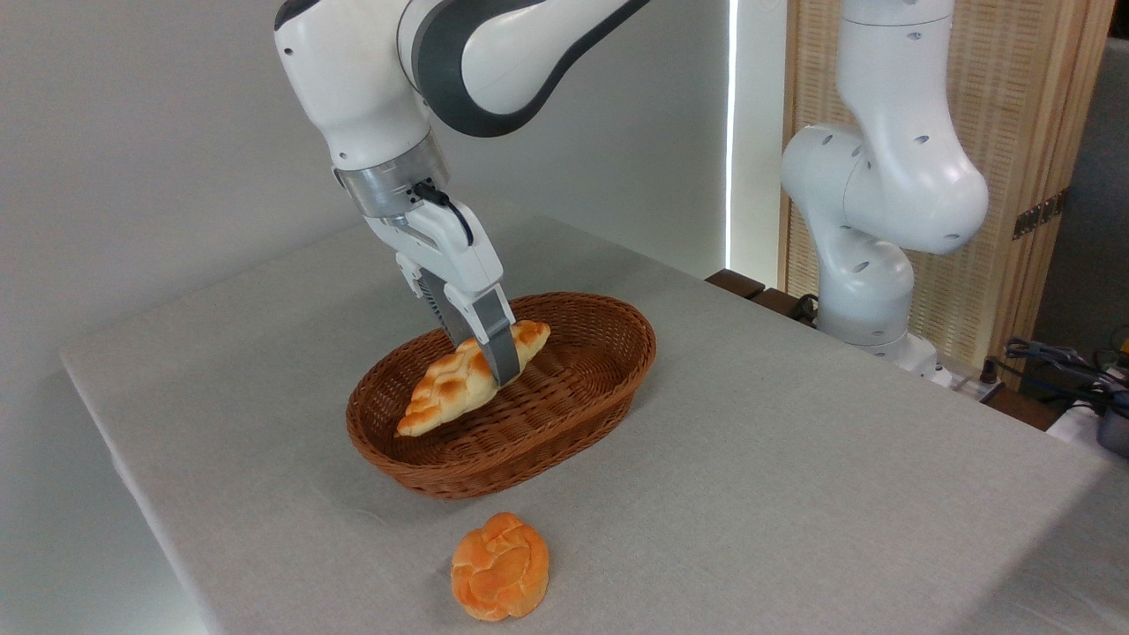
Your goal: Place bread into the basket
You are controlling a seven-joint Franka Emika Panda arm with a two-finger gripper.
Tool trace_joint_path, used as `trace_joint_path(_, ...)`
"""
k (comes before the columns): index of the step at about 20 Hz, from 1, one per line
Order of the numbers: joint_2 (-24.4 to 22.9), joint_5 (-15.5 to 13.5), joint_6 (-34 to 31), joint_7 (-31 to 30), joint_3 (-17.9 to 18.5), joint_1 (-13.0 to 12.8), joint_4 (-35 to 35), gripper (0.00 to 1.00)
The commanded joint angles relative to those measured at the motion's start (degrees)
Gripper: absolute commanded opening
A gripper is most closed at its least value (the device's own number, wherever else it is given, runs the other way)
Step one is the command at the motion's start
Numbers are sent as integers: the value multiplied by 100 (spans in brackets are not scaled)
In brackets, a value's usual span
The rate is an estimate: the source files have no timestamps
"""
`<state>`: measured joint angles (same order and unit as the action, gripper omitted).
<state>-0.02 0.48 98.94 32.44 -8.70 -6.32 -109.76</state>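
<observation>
The bread (459, 384), a long braided loaf of pale cream with golden-brown patches, was inside the basket (609, 366), lying lengthwise and tilted: its lower pointed end sat down near the basket's front-left wall, while its other pointed end rose toward the back rim. Whether the lower end touched the woven floor could not be told. The gripper (494, 362) reached down into the basket from above and the left, its 2 fingers opening around the loaf's upper half; one grey finger (498, 348) crossed the front of the loaf and the other was mostly hidden behind it.

The basket, oval, brown and woven with low sides, stood near the middle of the table (794, 494), a little toward its left edge. The table was covered in a plain grey cloth.

A small round orange knotted bun (499, 566) lay on the cloth just in front of the basket, apart from it, close to the table's front edge.

The white and grey arm (414, 79) came in from the top of the view, and its base (869, 256) stood beyond the table's far right edge, before a slatted wooden screen (1023, 132). Some cables (1050, 357) lay at the far right
</observation>
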Motion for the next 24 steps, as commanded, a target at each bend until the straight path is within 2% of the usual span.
trace_joint_path(1,-16,75,-103,8,-9,-9,78,100)
trace_joint_path(6,-68,92,-112,25,44,0,131,100)
trace_joint_path(11,-287,92,-165,209,114,166,376,100)
trace_joint_path(19,-473,-57,-357,798,913,193,1044,100)
trace_joint_path(22,-429,-425,-455,983,1081,202,1343,100)
trace_joint_path(24,-420,-461,-455,974,1151,202,1422,100)
